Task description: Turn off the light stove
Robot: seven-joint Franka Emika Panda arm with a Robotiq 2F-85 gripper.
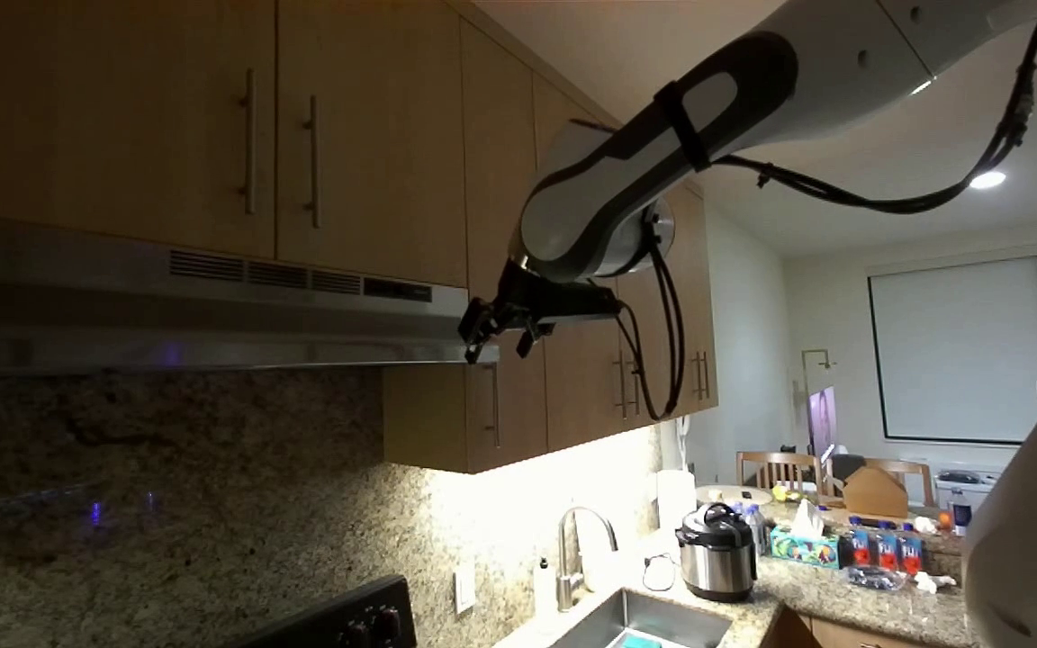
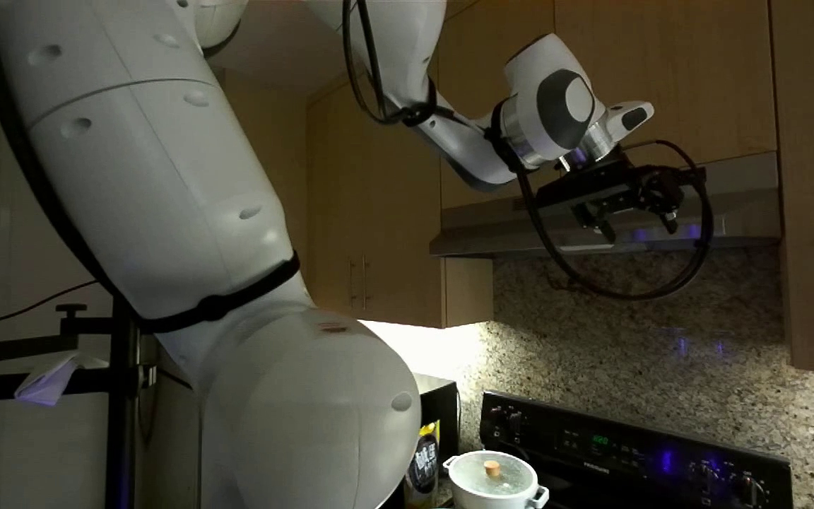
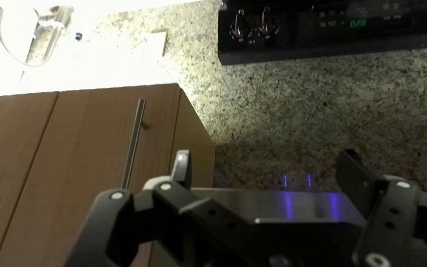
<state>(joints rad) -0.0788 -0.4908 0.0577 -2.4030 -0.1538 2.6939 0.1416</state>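
The light stove is a wide stainless-steel range hood [image 1: 212, 315] under the wooden cabinets, seen in both exterior views [image 2: 474, 233]. Its front has dark vent slots and a dark strip [image 1: 397, 290] near one end; single buttons are too small to tell. Its underside lamp is out of view, and the wall under it is dim. In the wrist view, the hood [image 3: 243, 204] shows between the fingers with purple reflections. My gripper [image 3: 265, 165] is open and empty. In both exterior views it [image 1: 499, 346] [image 2: 639, 227] is in front of the hood; contact cannot be told.
Wooden cabinets [image 1: 374, 135] rise above the hood, and a wall cabinet with a bar handle [image 3: 133, 144] stands beside it. Below are the black stove panel [image 2: 626, 452] and a white lidded pot [image 2: 495, 481]. A cable [image 2: 661, 291] hangs in a loop from the arm.
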